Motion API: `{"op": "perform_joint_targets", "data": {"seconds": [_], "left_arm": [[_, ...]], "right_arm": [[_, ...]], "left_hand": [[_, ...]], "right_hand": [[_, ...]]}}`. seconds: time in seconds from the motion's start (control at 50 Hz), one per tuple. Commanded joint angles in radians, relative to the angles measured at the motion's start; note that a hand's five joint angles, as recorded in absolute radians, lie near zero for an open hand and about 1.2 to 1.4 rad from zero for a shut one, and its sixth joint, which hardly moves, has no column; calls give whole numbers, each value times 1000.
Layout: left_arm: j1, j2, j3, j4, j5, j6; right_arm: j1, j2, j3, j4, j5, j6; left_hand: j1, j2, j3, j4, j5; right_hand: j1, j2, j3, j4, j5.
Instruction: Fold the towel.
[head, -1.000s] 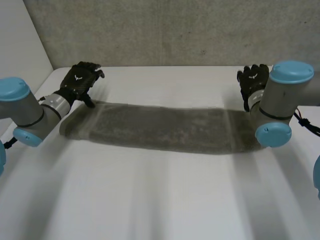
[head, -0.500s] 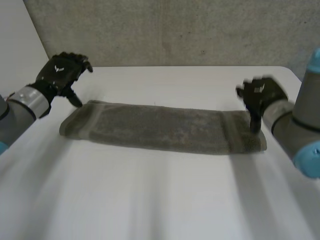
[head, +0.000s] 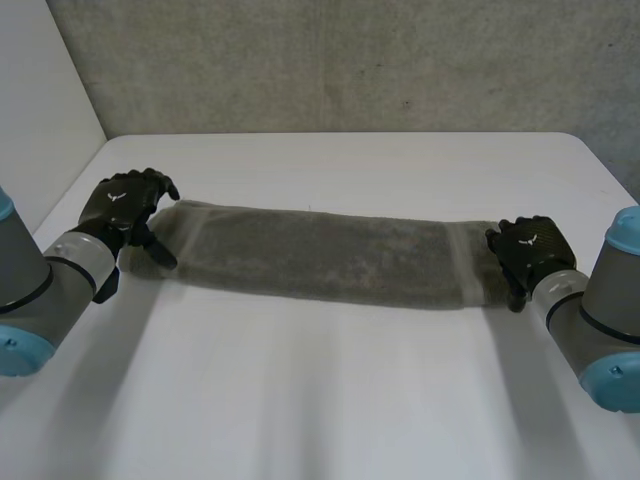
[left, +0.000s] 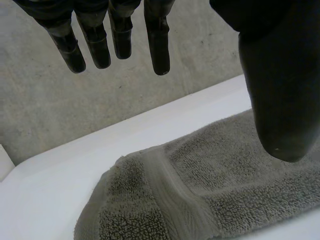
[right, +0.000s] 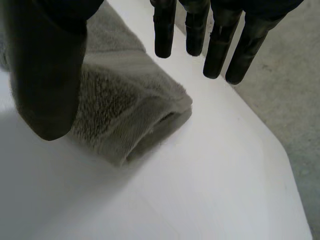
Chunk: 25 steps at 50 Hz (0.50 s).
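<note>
One white table (head: 330, 400), grey towel (head: 320, 255), concrete wall (head: 350, 60)

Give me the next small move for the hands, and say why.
The towel lies as a long strip, with the left hand open over one end and the right hand open over the other, neither gripping it. So the next move is probably to lower both and pinch the ends.

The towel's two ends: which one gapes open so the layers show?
The towel end at the right hand: its folded layers gape there. The end by the left hand lies flat, showing a woven band.
</note>
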Motion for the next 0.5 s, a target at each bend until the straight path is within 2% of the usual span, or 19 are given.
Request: {"op": "perform_joint_targets", "data": {"seconds": [0.02,0.04,0.06,0.1,0.12,0.16,0.34,0.5], "left_arm": [[12,2,-32,63,4,-1],[12,2,-35,65,4,-1],[11,1,-38,65,5,1],[11,-3,-40,66,5,1],[9,-6,-40,66,5,1],[9,-7,-41,66,5,1],[15,-10,-41,66,4,1],[17,-10,-46,68,4,-1]], "right_arm": [[-24,40,-14,3,-6,16],[-26,45,-19,2,-8,22],[-26,45,-19,2,-8,22],[-30,47,-33,9,-16,43],[-30,47,-33,9,-16,43],[-58,44,-40,15,-25,75],[-130,34,-56,52,-54,74],[-299,40,-122,152,-135,-41]], "left_hand": [[-43,-36,-39,-46,-22],[-43,-36,-39,-46,-23],[-43,-36,-39,-46,-23],[-43,-36,-39,-46,-23],[-46,-39,-42,-49,-25],[-46,-39,-42,-49,-25],[-55,-47,-51,-58,-34],[-55,-47,-51,-58,-34]], "right_hand": [[111,129,112,116,95],[265,283,267,271,249],[267,285,268,272,251],[632,650,634,637,616],[634,652,635,639,618],[1044,1062,1046,1050,1029],[1047,1065,1048,1052,1031],[1047,1065,1048,1052,1031]]}}
